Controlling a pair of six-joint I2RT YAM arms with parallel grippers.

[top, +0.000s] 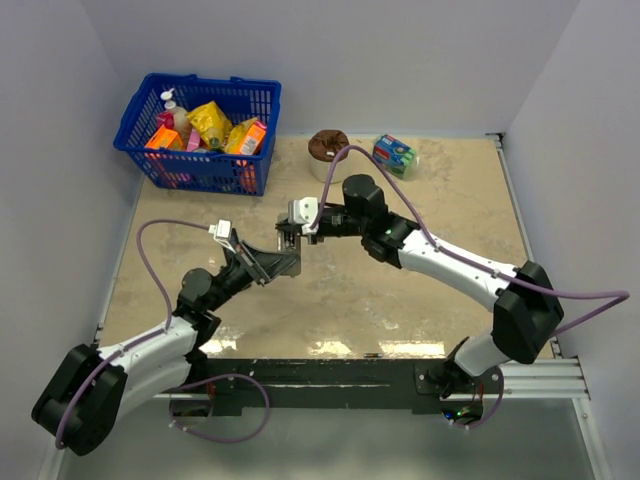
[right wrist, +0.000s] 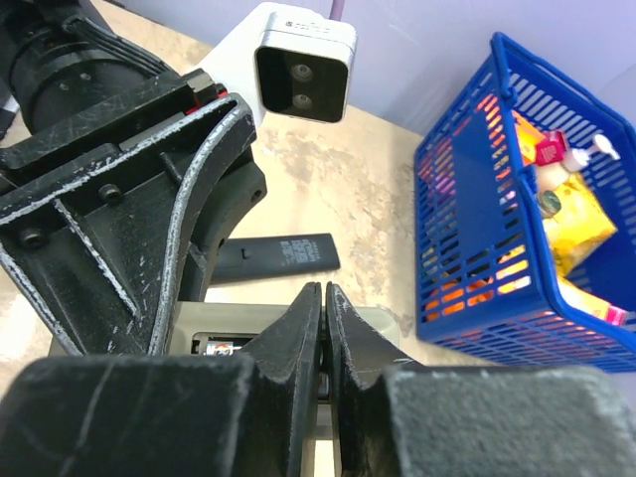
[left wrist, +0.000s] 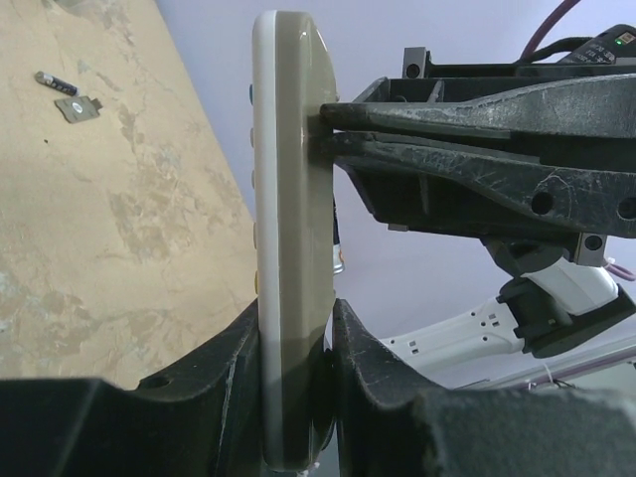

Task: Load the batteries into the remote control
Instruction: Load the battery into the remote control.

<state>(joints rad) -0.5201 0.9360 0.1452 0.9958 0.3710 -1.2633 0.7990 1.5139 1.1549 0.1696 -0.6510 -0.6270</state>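
Left wrist view: left gripper [left wrist: 298,323] clamps the short white, grey-backed remote control [left wrist: 293,199] upright, edge-on. The right gripper [left wrist: 326,131] touches its grey back from 3 o'clock, fingers drawn to a slit — whether anything is pinched, cannot tell. Only this view shows a thin dark cylindrical battery [left wrist: 55,81] on the beige tabletop [left wrist: 129,219] at 10 o'clock; only the right wrist view shows the slim black remote [right wrist: 278,256] — from above the held remote is hard to make out.

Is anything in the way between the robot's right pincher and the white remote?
No, nothing visible stands between them. The right gripper has its tips right up against the grey back of the remote control, which the left gripper clamps by one end, turned on edge.
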